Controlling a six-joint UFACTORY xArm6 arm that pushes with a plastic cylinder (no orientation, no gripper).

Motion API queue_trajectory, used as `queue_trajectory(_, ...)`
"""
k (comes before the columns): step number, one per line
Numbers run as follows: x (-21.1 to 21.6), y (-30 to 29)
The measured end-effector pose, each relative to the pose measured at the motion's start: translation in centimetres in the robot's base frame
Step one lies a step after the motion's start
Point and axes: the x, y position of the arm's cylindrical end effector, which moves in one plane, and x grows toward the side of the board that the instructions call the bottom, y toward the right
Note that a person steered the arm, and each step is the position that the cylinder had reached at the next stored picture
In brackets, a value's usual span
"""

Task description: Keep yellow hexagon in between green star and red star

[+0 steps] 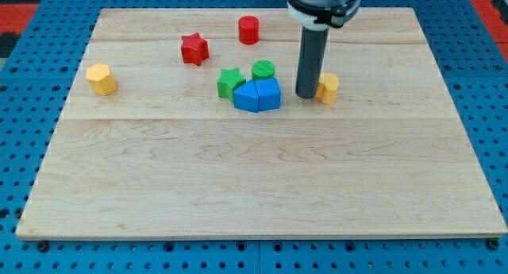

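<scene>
Eight blocks lay on the wooden table (262,187), all in its far half; the near half held nothing. Nearest of them sat two blue blocks (258,95), pressed together about midway across the table, with the green star (229,82) touching their left side and a green cylinder (263,69) just behind them. My tip (306,95), a plain rod that grips nothing, stood just right of the blue pair and touching, or all but touching, the left side of a yellow block (327,88) whose shape I could not make out. The yellow hexagon (101,79), as I took it, rested well apart near the table's left edge. Farther back were the red star (194,48) and, toward the far edge, a red cylinder (248,28). I judged the task barely begun: the gap between the two stars was empty. If the left block was indeed the hexagon, the next move called for swinging round to its left side and pushing it rightward into that gap without knocking either star.
</scene>
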Motion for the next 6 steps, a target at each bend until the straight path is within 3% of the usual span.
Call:
queue_trajectory(2, -1.4, 6.9)
queue_trajectory(4, -1.3, 8.4)
queue_trajectory(5, 1.3, 6.6)
queue_trajectory(6, 7.2, 5.1)
